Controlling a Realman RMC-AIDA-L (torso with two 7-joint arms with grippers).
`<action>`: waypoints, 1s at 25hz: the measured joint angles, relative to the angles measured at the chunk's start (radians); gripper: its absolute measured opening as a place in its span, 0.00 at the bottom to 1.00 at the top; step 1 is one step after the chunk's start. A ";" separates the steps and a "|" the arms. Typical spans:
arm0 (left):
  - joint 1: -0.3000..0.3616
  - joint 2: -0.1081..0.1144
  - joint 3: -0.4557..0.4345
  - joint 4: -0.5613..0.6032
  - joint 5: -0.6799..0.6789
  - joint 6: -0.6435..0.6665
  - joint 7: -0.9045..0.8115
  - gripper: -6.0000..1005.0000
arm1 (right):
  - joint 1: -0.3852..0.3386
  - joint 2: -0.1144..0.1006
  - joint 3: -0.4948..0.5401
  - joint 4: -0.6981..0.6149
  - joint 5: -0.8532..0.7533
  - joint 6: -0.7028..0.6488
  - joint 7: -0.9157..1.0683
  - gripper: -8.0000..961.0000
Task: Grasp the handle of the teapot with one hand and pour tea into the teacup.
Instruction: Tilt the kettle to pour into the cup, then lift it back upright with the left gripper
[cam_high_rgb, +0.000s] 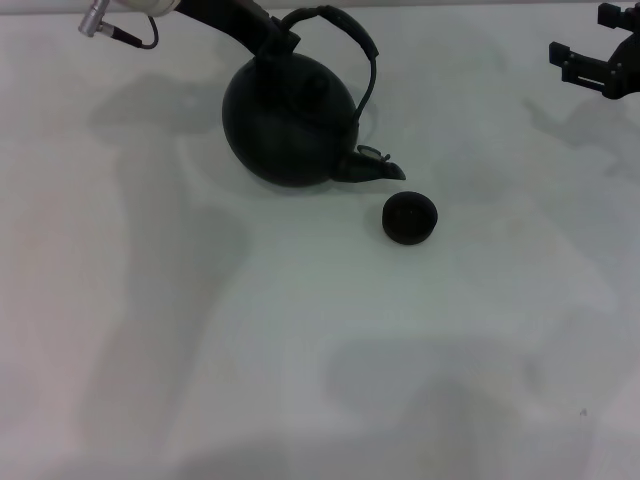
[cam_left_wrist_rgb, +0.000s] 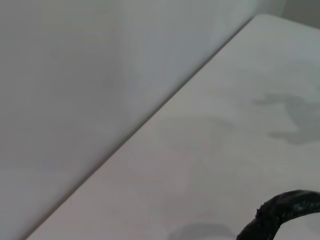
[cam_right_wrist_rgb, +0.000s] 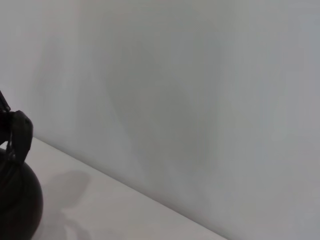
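Observation:
The matte black teapot (cam_high_rgb: 290, 125) is at the back middle of the white table (cam_high_rgb: 300, 340), tilted with its short spout (cam_high_rgb: 375, 166) pointing down and right. The spout tip is just behind and left of the tiny black teacup (cam_high_rgb: 410, 217), which stands upright on the table. My left gripper (cam_high_rgb: 272, 38) reaches in from the top left and is shut on the left end of the arched handle (cam_high_rgb: 345, 28). Part of the handle shows in the left wrist view (cam_left_wrist_rgb: 285, 212). The teapot also shows in the right wrist view (cam_right_wrist_rgb: 17, 205). My right gripper (cam_high_rgb: 590, 40) is parked at the far right, open and empty.
A cable and metal plug (cam_high_rgb: 110, 30) hang from my left arm at the top left. A pale wall (cam_right_wrist_rgb: 200, 100) rises behind the table's back edge.

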 joint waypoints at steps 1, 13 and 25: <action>-0.004 0.000 0.000 0.000 0.008 -0.001 -0.002 0.18 | 0.000 0.000 -0.001 0.000 0.000 -0.002 0.000 0.86; -0.053 -0.001 0.000 0.000 0.092 -0.005 -0.033 0.18 | 0.001 0.000 -0.005 0.000 0.000 -0.016 -0.003 0.86; -0.096 0.000 0.000 0.000 0.143 -0.005 -0.050 0.18 | 0.004 0.000 -0.007 0.000 0.000 -0.030 -0.004 0.86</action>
